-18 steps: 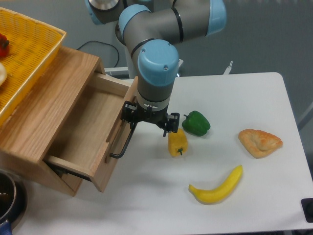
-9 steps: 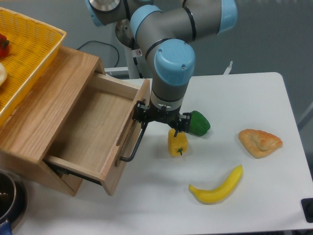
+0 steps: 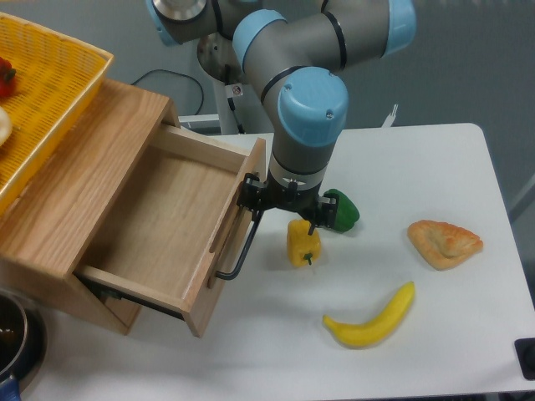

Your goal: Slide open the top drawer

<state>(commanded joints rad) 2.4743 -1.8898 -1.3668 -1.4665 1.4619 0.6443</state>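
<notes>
The top drawer [image 3: 163, 213] is a shallow light-oak tray pulled well out of the oak cabinet [image 3: 71, 196], and its inside is empty. A long black bar handle [image 3: 240, 252] runs along its wood front, which faces right. My gripper [image 3: 257, 207] points down at the upper end of that handle and is wide open. The wrist above hides only part of the fingers.
A yellow pepper [image 3: 303, 242] and a green pepper [image 3: 343, 209] lie just right of the gripper. A banana [image 3: 372, 322] and a pastry [image 3: 444, 241] lie further right. A yellow basket [image 3: 46, 92] sits on the cabinet. A metal pot [image 3: 12, 344] stands at the bottom left.
The gripper has moved right and slightly toward the front, taking the handle with it. The drawer has slid further out of the cabinet.
</notes>
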